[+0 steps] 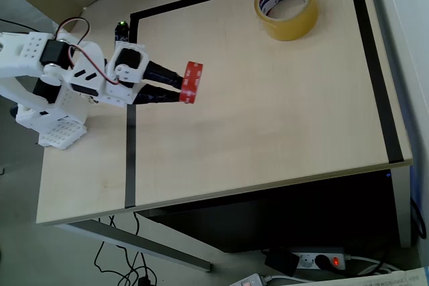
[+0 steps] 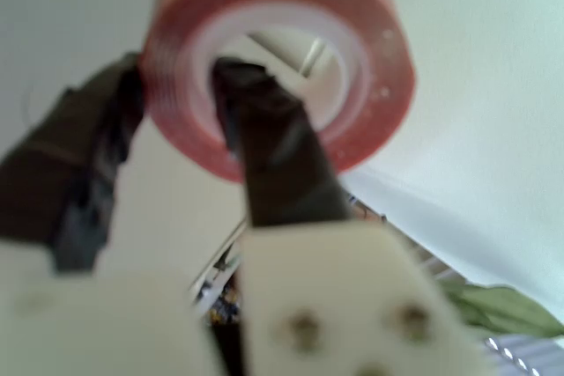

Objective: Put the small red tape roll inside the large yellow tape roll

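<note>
The small red tape roll [image 1: 190,82] is held off the table at the left, seen edge-on in the overhead view. My gripper [image 1: 178,88] is shut on it. In the wrist view one dark finger [image 2: 264,143] passes through the hole of the red roll [image 2: 370,59] and the other presses on its outer rim at the left. The large yellow tape roll [image 1: 287,6] lies flat near the table's far edge, well to the right of the gripper, with its white printed core facing up.
Black tape lines [image 1: 130,152] frame the light wooden table [image 1: 268,118]. The white arm base [image 1: 53,108] stands at the left edge. Cables and a power strip [image 1: 315,259] lie on the floor below the front edge.
</note>
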